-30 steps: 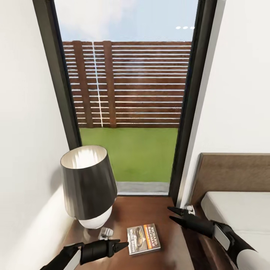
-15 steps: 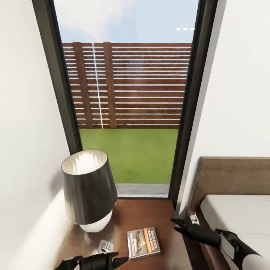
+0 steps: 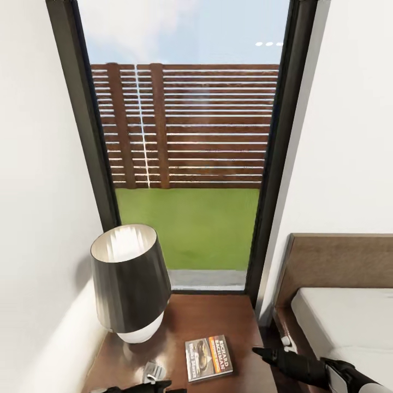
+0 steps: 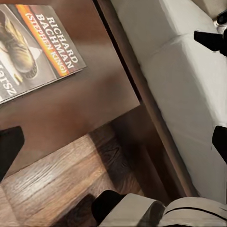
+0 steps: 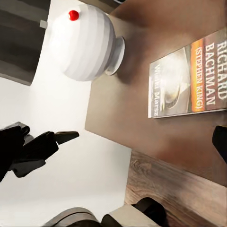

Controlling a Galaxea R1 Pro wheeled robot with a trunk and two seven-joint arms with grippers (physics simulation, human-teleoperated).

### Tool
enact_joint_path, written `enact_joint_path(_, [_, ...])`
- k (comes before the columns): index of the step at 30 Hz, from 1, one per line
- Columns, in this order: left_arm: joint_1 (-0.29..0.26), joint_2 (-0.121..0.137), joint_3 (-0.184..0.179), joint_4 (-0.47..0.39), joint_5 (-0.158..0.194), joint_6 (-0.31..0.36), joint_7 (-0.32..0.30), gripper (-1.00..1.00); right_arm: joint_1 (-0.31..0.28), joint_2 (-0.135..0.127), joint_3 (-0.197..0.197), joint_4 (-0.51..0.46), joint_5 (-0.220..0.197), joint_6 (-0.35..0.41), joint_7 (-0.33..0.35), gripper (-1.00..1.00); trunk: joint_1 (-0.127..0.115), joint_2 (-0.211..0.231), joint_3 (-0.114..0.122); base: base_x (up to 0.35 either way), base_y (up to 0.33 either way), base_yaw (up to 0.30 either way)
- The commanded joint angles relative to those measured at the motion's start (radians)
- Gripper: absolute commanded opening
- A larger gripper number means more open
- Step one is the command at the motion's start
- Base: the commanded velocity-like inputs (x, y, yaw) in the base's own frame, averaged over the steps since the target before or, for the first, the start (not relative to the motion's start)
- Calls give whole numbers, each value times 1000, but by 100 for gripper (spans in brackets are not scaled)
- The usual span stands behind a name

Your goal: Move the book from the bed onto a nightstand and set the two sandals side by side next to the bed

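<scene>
The book, dark grey with an orange band, lies flat on the glossy nightstand, and no gripper touches it. It also appears in the left wrist view and the right wrist view. My left gripper hovers low at the nightstand's near edge, pointing toward the book, open with fingers spread wide. My right gripper hangs between nightstand and bed, open, one finger showing at the frame's edge. The sandals are out of view.
A black-shaded lamp with a white base stands on the nightstand's left half. White walls flank a tall dark-framed window. The brown headboard rises at right; wood floor lies below.
Both arms have drawn back and down toward the bottom of the head view, away from the book. The head view itself has shifted a little. The book stays on the nightstand.
</scene>
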Motion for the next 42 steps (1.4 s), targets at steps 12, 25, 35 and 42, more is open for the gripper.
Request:
enact_joint_path(12, [0,-21,-6,183,-89,-102,15,100,-1,4,7,57,149,-70,-4,100,-46,84,37,0,0,0])
enact_joint_path(25, [1,-22,-7,265,-92,-126,101,100,2,4,7,152,212,-72,-9,100,-96,175,77,0,0,0])
enact_joint_path(35, [39,-6,-5,271,-89,-126,108,100,94,2,7,156,213,-72,-16,100,-134,245,109,0,0,0])
enact_joint_path(42, [75,28,-6,273,-85,-126,189,100,127,-5,6,157,212,-72,-19,100,-161,294,131,0,0,0])
